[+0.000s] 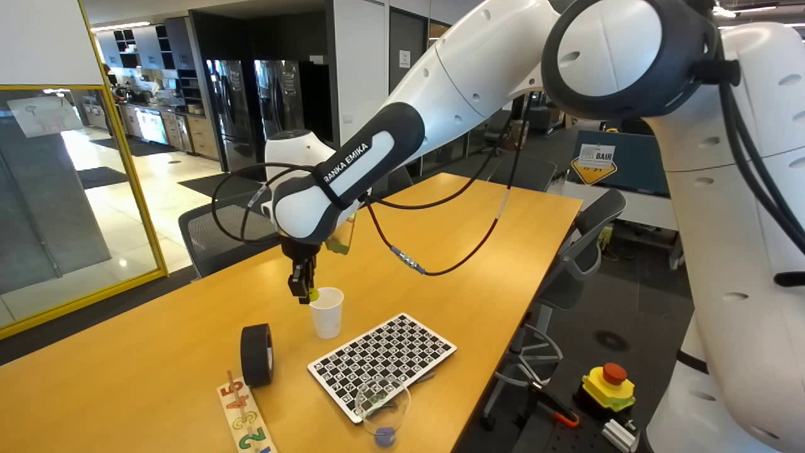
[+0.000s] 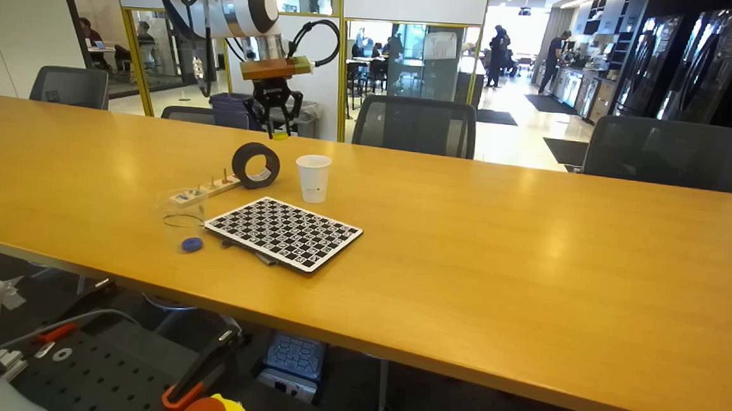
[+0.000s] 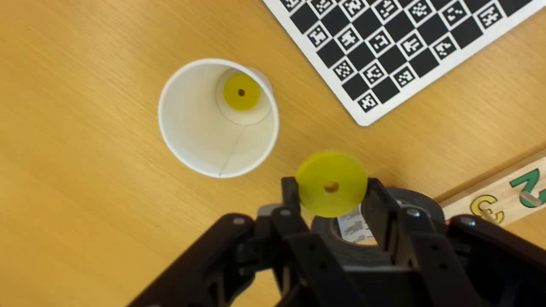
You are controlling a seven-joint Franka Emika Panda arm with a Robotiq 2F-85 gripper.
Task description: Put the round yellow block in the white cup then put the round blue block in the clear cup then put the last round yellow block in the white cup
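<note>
"Hold status, pls?"

"My gripper is clamped on a yellow block by its opp. edges, held above tbl, off to one side of the white cup."

"Contents noted?"

"White cup upright, other yellow block on its floor, per wrist view. Clear cup upright, blue block inside at btm."

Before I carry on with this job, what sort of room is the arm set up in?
Probably an open office's meeting or break area: a long wood-toned table, mesh-backed chairs along it, and tall refrigerators in the background. The pictures don't name its exact use.
</note>
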